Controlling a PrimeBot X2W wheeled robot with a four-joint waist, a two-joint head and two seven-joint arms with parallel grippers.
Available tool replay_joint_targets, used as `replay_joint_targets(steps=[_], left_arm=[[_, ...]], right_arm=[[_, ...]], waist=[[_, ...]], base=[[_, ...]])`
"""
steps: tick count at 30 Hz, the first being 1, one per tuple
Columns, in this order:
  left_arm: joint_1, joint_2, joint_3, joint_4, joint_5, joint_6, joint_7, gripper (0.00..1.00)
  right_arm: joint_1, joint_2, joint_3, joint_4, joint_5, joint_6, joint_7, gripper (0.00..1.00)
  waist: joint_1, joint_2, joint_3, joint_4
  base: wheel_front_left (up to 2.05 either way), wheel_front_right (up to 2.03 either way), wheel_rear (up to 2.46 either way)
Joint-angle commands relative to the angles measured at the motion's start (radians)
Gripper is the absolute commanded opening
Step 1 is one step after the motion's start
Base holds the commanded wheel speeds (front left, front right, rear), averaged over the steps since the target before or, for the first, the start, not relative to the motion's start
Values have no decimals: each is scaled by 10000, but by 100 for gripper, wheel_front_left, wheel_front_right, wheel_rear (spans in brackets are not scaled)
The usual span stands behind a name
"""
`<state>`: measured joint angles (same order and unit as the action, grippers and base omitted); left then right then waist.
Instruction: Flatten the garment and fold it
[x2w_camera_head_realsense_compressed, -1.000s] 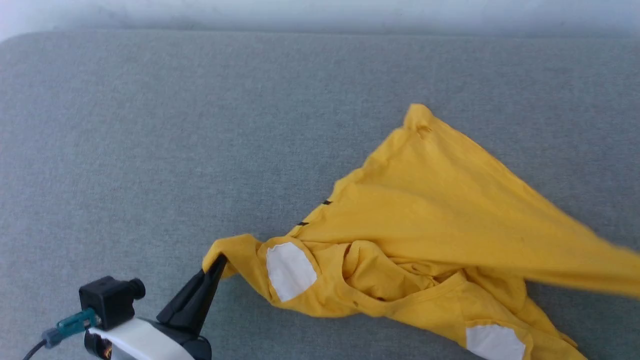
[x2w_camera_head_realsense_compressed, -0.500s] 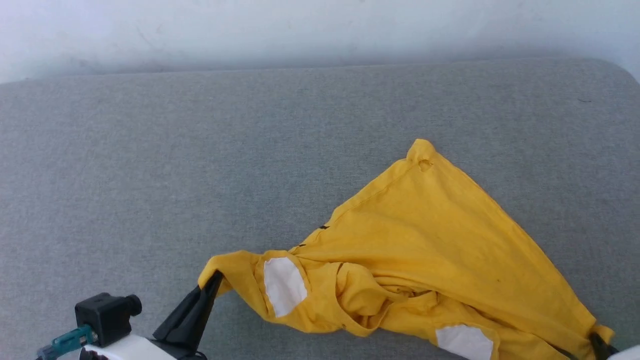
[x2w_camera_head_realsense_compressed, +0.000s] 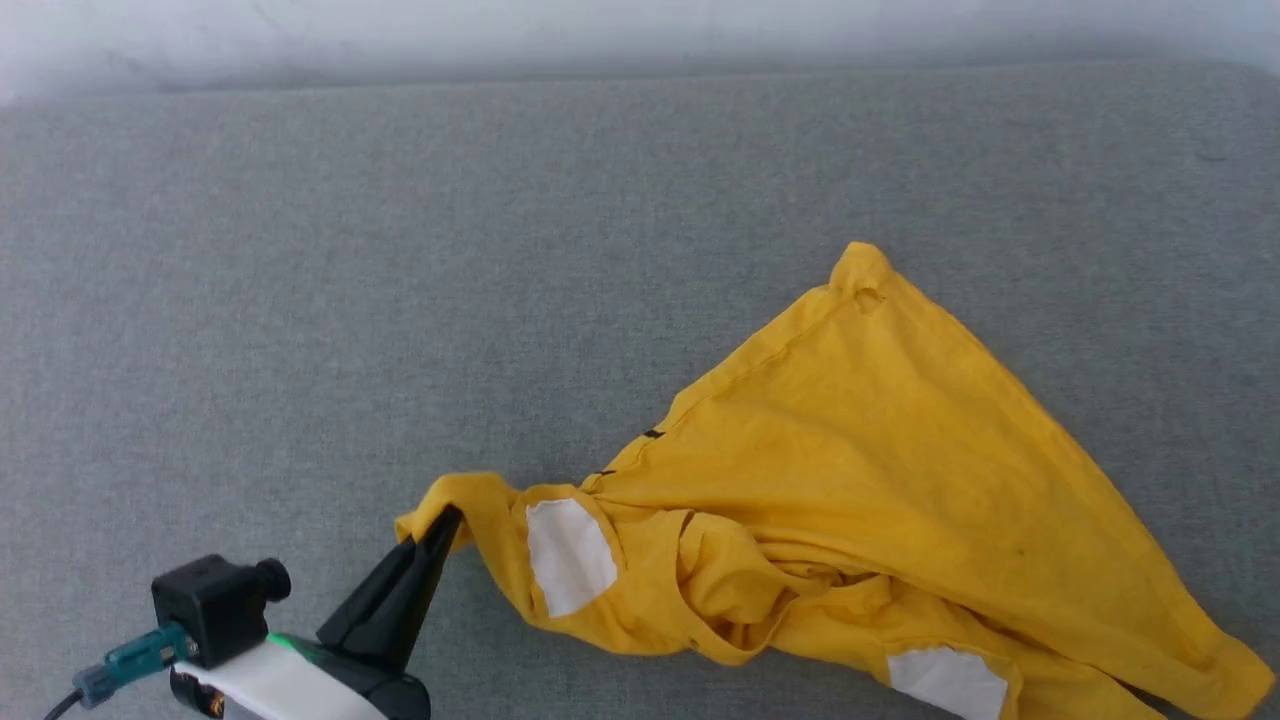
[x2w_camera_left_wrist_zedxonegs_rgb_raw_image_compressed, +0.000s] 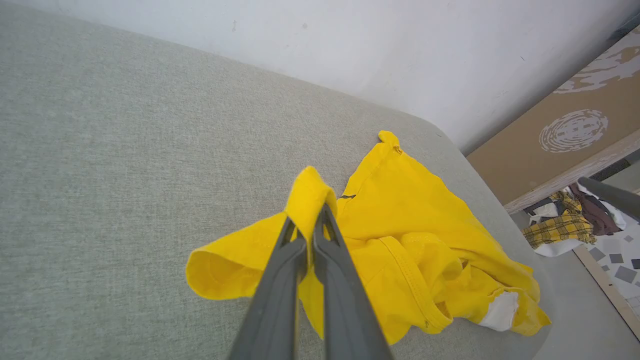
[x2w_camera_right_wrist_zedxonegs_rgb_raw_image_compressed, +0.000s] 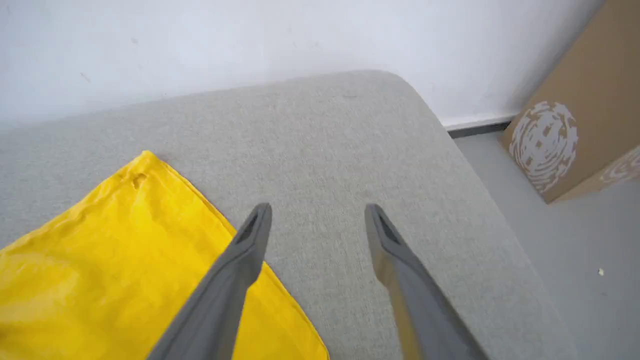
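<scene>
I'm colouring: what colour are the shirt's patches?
White patches on the garment; head view shows best.

Grey fabric-covered surface, rounded at the corner, set against a white wall with faint scuffs. Dark skirting strip along the wall base. Brown cardboard box with a white swirl print stands on the grey floor. Heap of clothing, yellow plaid and dark maroon among it, lies beside the box.

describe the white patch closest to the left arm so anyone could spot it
A grey cushion carries a crumpled yellow garment. Follow it to the end pinched by the left end effector: the white patch sits just right of that. The other white patch lies far off at the head view's bottom edge.
</scene>
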<state>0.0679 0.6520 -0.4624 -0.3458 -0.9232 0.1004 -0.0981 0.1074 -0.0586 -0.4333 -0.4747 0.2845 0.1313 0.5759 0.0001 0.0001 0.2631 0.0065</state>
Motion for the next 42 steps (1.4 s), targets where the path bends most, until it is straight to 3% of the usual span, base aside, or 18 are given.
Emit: replay_joint_targets(steps=[1, 6, 13, 18, 25, 26, 29, 35, 42], left_arm=[[-255, -62, -8, -44, 89, -106, -55, 0], [-800, -183, -107, 96, 142, -407, -32, 0], [-1405, -411, -271, 414, 140, -785, -23, 0], [-1791, -609, -394, 707, 141, -1037, -57, 0], [-2074, -749, -497, 1031, 120, -1257, -86, 0], [-2108, -766, -509, 1078, 114, -1281, -86, 0], [-2167, -793, -509, 1207, 83, -1323, -104, 0], [-2258, -756, -413, 1351, 47, -1403, -217, 0], [-2786, -797, -220, 1603, -121, -1516, -193, 0]], right_arm=[[-666, -30, 233, -458, -180, -6, 287, 100], [-2478, -900, 1833, -498, -1111, -6, 1163, 100], [-4796, -1637, 3785, 1925, -1456, -6, 1779, 100], [-5831, -2120, 4475, 3535, -1355, -6, 2115, 100], [-6270, -2502, 4932, 4749, -1117, -6, 2699, 100], [-6274, -2535, 4985, 4855, -1039, -6, 2830, 47], [-6263, -2616, 5059, 4988, -896, -6, 3069, 0], [-6180, -2541, 4938, 4900, -876, -6, 2655, 0], [-6039, -1625, 4212, 4639, -1110, -6, 541, 0]], waist=[[-1, -1, 438, 336], [-1, -1, 1102, 865], [-1, -1, 1942, 1521], [-1, -1, 2319, 1910], [-1, -1, 2476, 2160], [-1, -1, 2473, 2180], [-1, -1, 2411, 2171], [-1, -1, 1930, 1845], [-1, -1, 787, 1326]], base=[[0, 0, 0], [0, 0, 0], [0, 0, 0], [0, 0, 0], [0, 0, 0], [0, 0, 0], [0, 0, 0], [0, 0, 0], [0, 0, 0]])
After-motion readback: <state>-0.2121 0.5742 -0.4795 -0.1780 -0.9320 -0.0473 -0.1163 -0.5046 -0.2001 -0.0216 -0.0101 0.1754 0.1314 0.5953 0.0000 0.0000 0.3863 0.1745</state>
